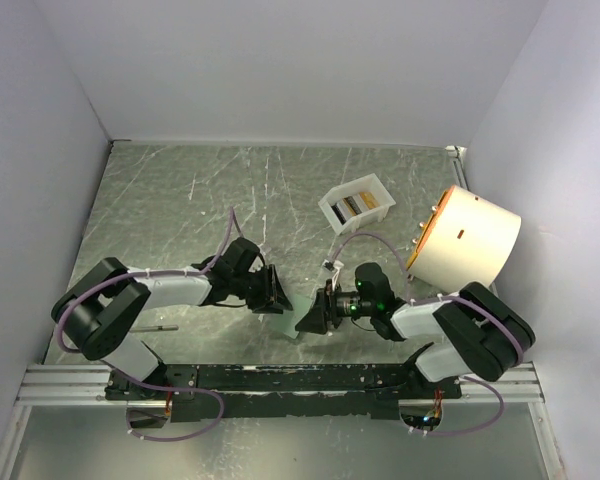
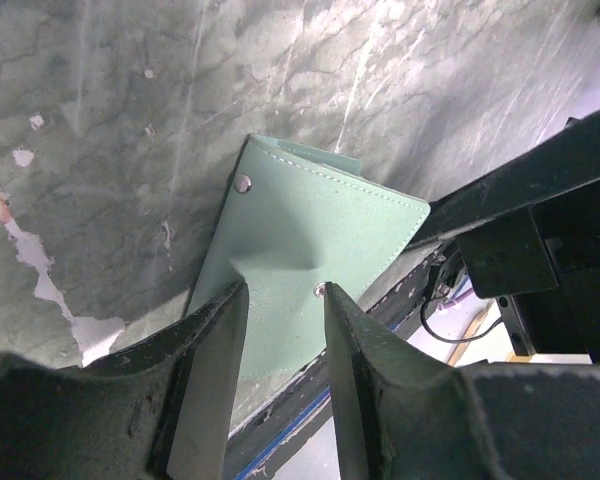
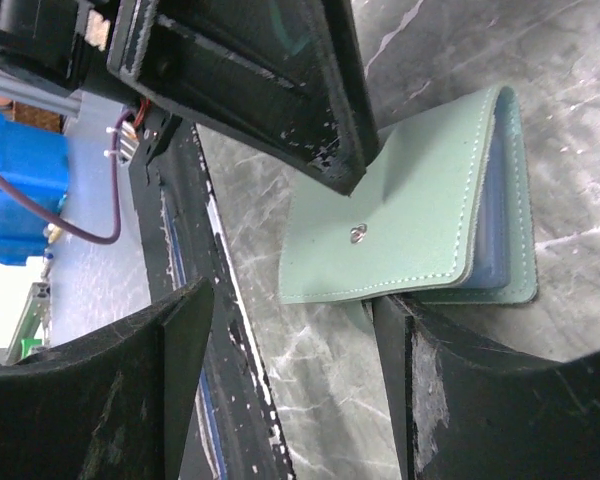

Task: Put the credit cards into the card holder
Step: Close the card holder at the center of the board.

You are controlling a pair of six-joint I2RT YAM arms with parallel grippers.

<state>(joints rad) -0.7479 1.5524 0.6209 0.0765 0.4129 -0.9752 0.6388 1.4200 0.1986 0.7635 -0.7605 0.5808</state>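
Inside white tray (image 1: 332, 211): credit cards (image 1: 355, 205).

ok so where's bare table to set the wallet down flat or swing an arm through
Bare table runs across the far left, between the left wall and the white tray. Crowded: the near centre, where the left gripper and right gripper meet over the card holder, and the right, by the cream cylinder.

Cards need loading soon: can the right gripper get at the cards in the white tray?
Probably yes: the white tray lies open-topped beyond the right gripper, nothing between. First it must leave the card holder.
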